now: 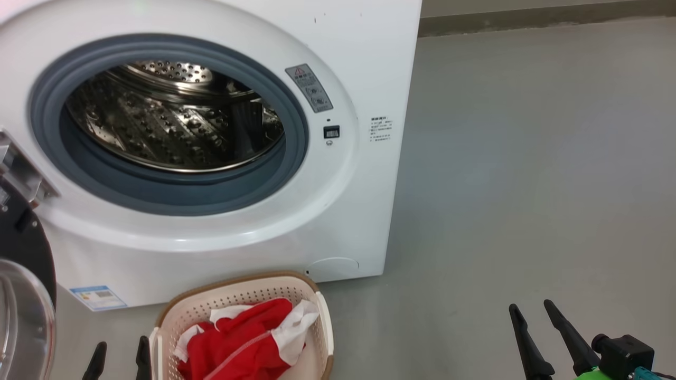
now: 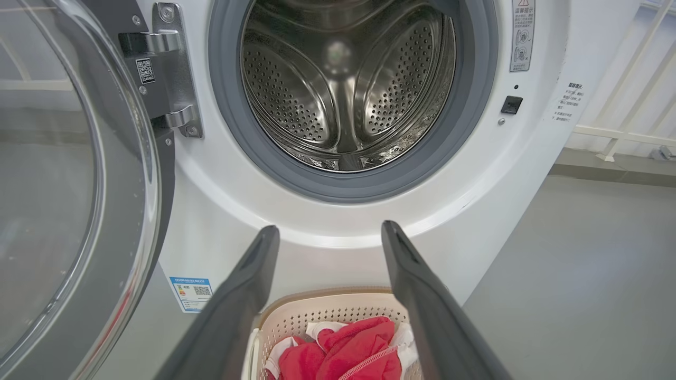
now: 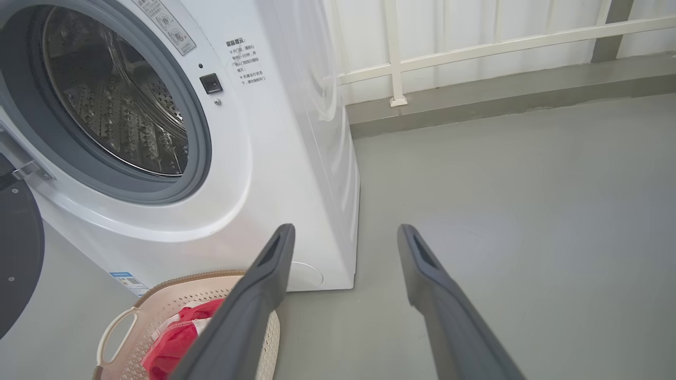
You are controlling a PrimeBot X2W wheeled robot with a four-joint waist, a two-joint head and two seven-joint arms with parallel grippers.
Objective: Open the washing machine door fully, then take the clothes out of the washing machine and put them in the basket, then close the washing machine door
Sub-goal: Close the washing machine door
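The left gripper (image 1: 120, 359) hangs with its two dark fingers spread wide and nothing between them, just to the left of the basket (image 1: 237, 282) in the head view. In its own wrist view the fingers point at the front of the washing machine (image 1: 359, 63), with the basket below them. The right gripper (image 1: 531, 309) is likewise released and empty, well off to the right over bare grey floor (image 1: 528, 158).

The washing machine door (image 1: 31, 248) stands swung open on the machine's left side, its black rim and clear glass bowl at the left edge of the head view. Inside the grey rubber ring (image 1: 174, 192), the perforated steel drum (image 1: 169, 121) holds no laundry.

The cream perforated basket with its brown rim sits on the floor just in front of the machine, below the opening. The clothes (image 1: 237, 343), a bright red garment with white parts, lie bunched inside the basket. A small blue label sticker (image 1: 97, 297) sits low on the machine's front, left of the basket.
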